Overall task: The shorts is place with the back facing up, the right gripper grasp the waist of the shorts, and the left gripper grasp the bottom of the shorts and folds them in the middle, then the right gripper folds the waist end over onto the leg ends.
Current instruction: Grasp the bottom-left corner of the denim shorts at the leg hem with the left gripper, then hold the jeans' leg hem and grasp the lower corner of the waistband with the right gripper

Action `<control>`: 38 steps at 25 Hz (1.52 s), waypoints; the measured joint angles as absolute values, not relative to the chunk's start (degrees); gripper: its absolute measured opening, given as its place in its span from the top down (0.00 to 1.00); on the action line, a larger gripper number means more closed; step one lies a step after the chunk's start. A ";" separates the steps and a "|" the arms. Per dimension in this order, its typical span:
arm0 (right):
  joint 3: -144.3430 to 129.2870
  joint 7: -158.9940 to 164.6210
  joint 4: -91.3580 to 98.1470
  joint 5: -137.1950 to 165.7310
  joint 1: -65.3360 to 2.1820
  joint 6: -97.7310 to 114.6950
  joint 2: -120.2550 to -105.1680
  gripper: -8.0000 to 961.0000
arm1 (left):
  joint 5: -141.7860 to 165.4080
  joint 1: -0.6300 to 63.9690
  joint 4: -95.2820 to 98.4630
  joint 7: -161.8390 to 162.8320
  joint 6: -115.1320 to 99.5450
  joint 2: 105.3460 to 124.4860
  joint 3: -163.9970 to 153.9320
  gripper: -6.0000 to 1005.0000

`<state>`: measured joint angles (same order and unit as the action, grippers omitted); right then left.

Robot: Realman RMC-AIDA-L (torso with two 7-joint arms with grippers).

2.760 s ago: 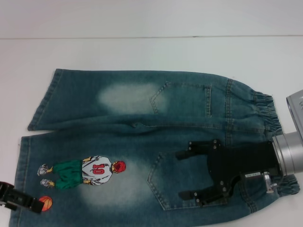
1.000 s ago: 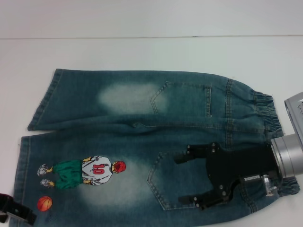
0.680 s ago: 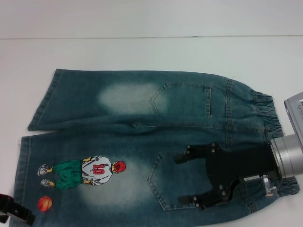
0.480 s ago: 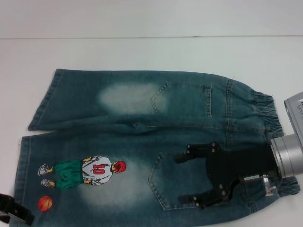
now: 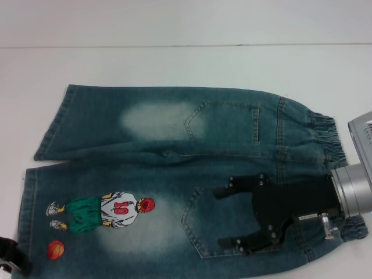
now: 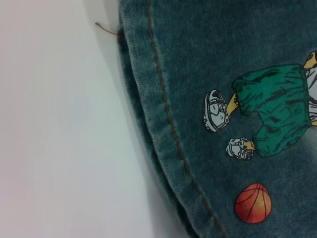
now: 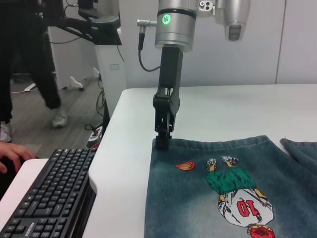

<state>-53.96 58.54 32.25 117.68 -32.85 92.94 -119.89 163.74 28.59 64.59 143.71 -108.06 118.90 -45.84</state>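
Note:
The denim shorts (image 5: 174, 168) lie flat on the white table (image 5: 174, 64), back pockets up. The elastic waist (image 5: 328, 139) is to the right and the bottom of the shorts (image 5: 26, 197) to the left. The player patch (image 5: 113, 210) is on the near leg. My right gripper (image 5: 222, 216) is open above the near back pocket, just inside the waist. My left gripper (image 5: 10, 263) is at the near leg's hem. In the right wrist view the left gripper (image 7: 162, 141) points straight down onto the hem corner (image 7: 208, 142). The left wrist view shows the stitched hem (image 6: 158, 99), the basketball print and part of the player patch.
The table's near edge (image 7: 116, 148) runs close beside the near leg. Beyond it is a black keyboard (image 7: 44, 193) on a lower desk, and a person (image 7: 25, 59) stands farther back. Bare table lies behind the shorts.
My left gripper has slid from over the denim near the basketball print toward the lower left, out to the hem edge. The right gripper has barely moved and stays open.

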 joint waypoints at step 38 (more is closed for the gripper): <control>-54.12 116.74 72.26 156.01 -34.25 107.03 -119.74 0.07 | 149.25 31.08 60.73 132.25 -104.82 117.09 -34.87 0.92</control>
<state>-54.12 116.74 72.26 156.01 -34.25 107.03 -119.74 149.25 31.08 60.73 132.25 -104.82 117.09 -34.87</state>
